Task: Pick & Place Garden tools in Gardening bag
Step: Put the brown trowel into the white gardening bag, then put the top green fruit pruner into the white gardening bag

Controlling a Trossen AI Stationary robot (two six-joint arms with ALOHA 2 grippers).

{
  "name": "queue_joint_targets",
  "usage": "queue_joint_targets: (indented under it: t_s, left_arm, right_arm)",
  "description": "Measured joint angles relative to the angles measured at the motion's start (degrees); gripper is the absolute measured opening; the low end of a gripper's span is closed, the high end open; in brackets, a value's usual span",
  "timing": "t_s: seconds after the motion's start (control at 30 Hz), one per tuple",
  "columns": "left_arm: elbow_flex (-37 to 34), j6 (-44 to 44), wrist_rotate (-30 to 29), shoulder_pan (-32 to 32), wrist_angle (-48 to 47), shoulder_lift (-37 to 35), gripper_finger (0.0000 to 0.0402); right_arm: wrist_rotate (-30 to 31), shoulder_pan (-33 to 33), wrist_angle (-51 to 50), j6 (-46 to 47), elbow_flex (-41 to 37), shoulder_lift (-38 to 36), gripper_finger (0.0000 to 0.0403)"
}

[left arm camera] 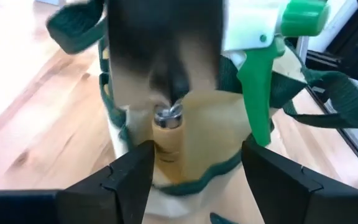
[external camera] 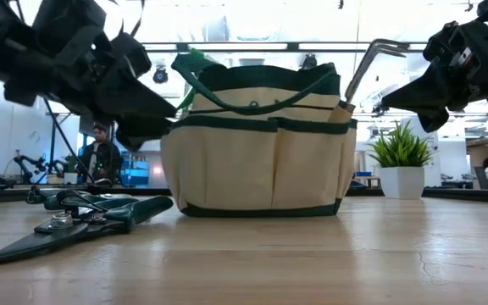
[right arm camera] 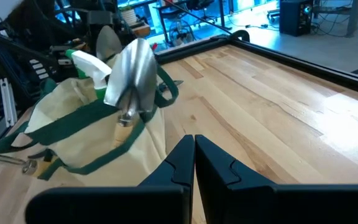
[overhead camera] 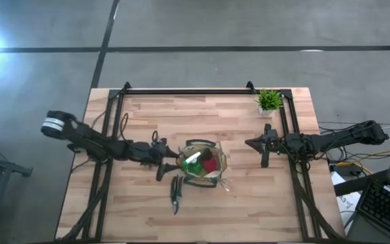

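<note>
My left gripper [overhead camera: 170,160] is hanging open at the bag's [overhead camera: 212,179] nine o'clock, my right gripper [overhead camera: 252,144] is pinching shut at three, and the shears [overhead camera: 175,194] are lying at seven.

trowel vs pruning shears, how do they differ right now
The trowel stands upright inside the gardening bag, blade up; the pruning shears lie flat on the table beside the bag. The trowel has a silver blade on a wooden handle; the shears look dark all over. The trowel is already packed, the shears not yet. Neither is held by a gripper.
</note>
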Motion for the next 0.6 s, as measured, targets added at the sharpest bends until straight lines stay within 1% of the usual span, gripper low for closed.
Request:
queue_joint_targets:
  t_s: [0.3,0.4,0.5,0.6]
  left_arm:
    - [0.01,-0.01,-1.56,0.04,-17.22,-16.41,0.0245]
    - [0.93,-0.50,-2.53,0.26,-26.41,-21.34,0.0245]
    - [3.95,-3.64,-3.20,1.06,-41.76,-25.48,0.0245]
    - [8.97,-9.87,-3.41,2.29,-61.89,-27.01,0.0245]
  right_arm:
    - [0.00,-0.01,0.00,0.00,0.00,0.00,0.0008]
    - [0.00,0.00,0.00,0.00,0.00,0.00,0.0008]
    - [0.00,-0.02,0.00,0.00,0.00,-0.02,0.0008]
    - [0.02,-0.02,0.00,0.00,0.00,-0.02,0.0008]
